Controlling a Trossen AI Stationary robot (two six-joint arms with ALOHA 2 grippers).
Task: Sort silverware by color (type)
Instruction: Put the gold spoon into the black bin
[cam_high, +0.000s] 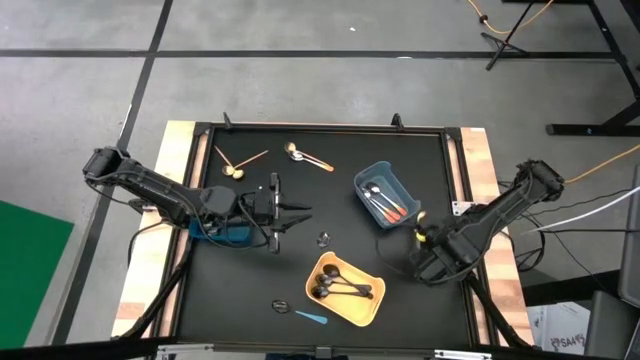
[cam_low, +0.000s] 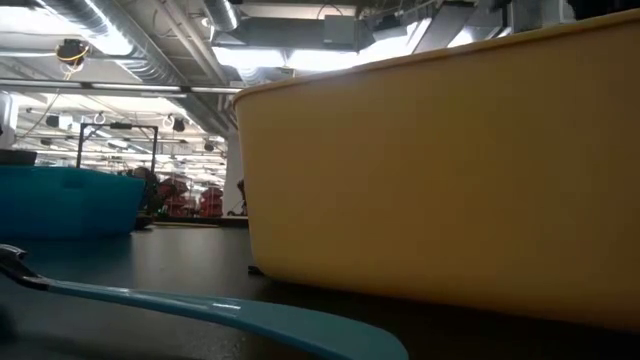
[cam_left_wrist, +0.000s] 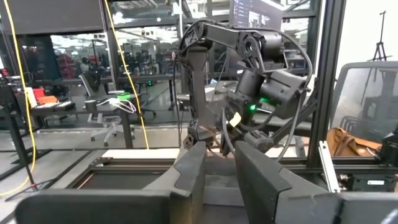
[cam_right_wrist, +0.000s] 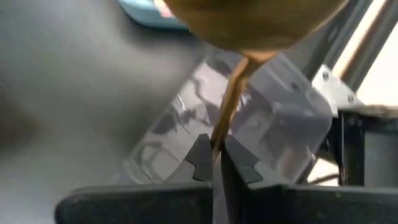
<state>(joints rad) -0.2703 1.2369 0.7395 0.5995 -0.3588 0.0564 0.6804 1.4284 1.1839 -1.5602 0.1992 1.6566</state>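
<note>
My right gripper (cam_high: 421, 238) (cam_right_wrist: 217, 150) is at the table's right side, pointing steeply down and shut on a gold spoon (cam_right_wrist: 231, 93). It hangs over a clear container (cam_right_wrist: 280, 118). My left gripper (cam_high: 298, 212) (cam_left_wrist: 217, 158) is left of the table's middle, level and open, with nothing between its fingers. Silver spoons with orange handles lie in the blue bin (cam_high: 385, 192). Black spoons lie in the yellow bin (cam_high: 345, 290) (cam_low: 450, 170). Three gold spoons (cam_high: 240, 162) and an orange-handled spoon (cam_high: 308, 157) lie flat on the mat at the far side. A light-blue spoon (cam_high: 312, 317) (cam_low: 230, 312) lies flat at the near edge. My right gripper pinches the gold spoon's thin handle (cam_right_wrist: 219, 138) between its two fingertips. The handle runs on past the fingertips, roughly in line with the fingers, to the bowl (cam_right_wrist: 261, 25). The spoon is lifted clear of the table.
A second blue bin (cam_high: 228, 232) (cam_low: 60, 200) sits under my left arm. One small dark piece lies on the black mat. A raised frame (cam_high: 320, 127) borders the mat. The mat's middle has free room.
</note>
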